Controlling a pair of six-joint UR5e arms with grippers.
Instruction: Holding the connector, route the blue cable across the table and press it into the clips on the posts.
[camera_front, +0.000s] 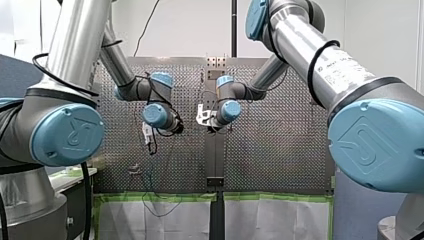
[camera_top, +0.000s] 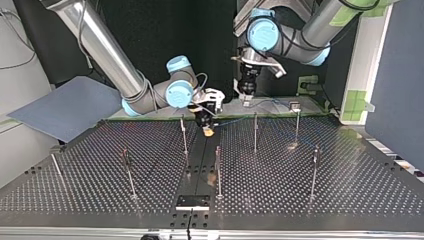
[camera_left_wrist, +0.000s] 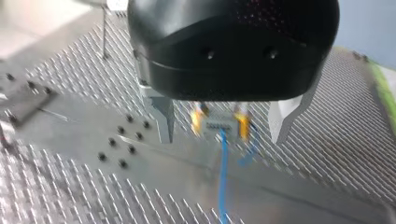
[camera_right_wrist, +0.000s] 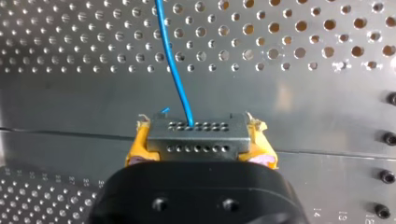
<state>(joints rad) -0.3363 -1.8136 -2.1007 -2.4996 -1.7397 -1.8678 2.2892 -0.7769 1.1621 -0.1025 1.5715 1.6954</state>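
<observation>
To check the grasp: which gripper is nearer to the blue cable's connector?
Right. My right gripper is shut on the connector, between its yellow pads. My left gripper is open; the connector lies ahead of it, apart from its fingers.

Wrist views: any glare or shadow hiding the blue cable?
Left wrist view: no harsh glare, blue cable stands out on the grey table. Right wrist view: mild sheen on the table's middle strip, cable and connector plain; no shadow over them.
</observation>
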